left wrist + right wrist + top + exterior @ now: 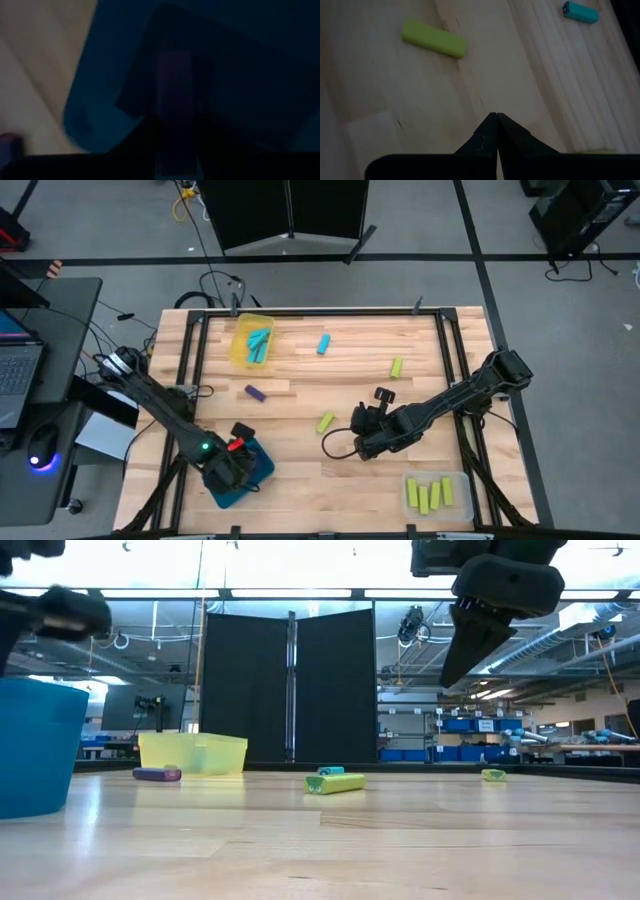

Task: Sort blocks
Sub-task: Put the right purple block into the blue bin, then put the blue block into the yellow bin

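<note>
My left gripper (236, 464) hangs over the blue tray (260, 472) at the near left, shut on a dark purple block (175, 85). My right gripper (357, 420) is shut and holds nothing. It hovers above the table's middle, beside a yellow-green block (326, 422) that lies flat on the wood. Loose on the table lie a purple block (255, 393), a cyan block (323, 343) and a second yellow-green block (397, 367). Cyan blocks (258, 345) lie in the yellow tray (240, 352). Several yellow-green blocks (430, 495) lie in the clear tray (462, 480). My left gripper holds the purple block between its two fingers (135, 142), which point down from above. The block's free end (175, 60) sticks out past the fingertips over the blue tray's floor (100, 75), clear of it. The view is dark, so the exact place of contact does not show.
A dark frame rail (300, 312) runs around the wooden table. A laptop (15, 370) and cables sit on a stand off the left edge. Bare wood lies between the trays at the table's near middle (330, 490).
</note>
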Robot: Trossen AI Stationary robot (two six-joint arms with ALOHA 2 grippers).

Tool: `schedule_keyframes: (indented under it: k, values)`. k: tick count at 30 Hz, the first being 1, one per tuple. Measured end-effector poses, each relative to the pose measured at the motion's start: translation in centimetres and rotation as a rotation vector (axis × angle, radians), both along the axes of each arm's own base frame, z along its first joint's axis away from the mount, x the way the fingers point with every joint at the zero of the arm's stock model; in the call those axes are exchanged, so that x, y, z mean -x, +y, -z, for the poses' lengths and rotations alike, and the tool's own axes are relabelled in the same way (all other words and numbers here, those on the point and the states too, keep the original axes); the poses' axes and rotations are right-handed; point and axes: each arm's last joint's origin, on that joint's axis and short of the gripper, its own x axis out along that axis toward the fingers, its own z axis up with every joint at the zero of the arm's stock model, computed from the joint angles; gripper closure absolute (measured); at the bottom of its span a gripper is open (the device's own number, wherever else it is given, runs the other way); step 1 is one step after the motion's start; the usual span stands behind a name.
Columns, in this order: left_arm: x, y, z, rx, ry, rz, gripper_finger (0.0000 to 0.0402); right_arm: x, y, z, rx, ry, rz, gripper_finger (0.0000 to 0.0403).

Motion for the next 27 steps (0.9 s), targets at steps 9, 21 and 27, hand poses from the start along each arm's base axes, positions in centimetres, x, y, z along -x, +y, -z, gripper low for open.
schedule_keyframes:
  k: [9, 21, 27]
  values:
    - [0.1, 0.0, 1.9, 0.09, -0.025, -0.053, 0.0297, 0.0, 0.0, 0.0, -0.016, 0.003, -0.001, 0.0388]
    - [0.2, -0.4, 1.7, 0.133, -0.043, -0.176, 0.018, -0.3, 0.2, 0.0, -0.039, -0.011, -0.02, 0.0386]
    - [0.3, -1.5, -0.4, 0.126, -0.065, -0.217, 0.0222, -0.2, 0.3, 0.0, -0.038, -0.01, -0.026, 0.0389]
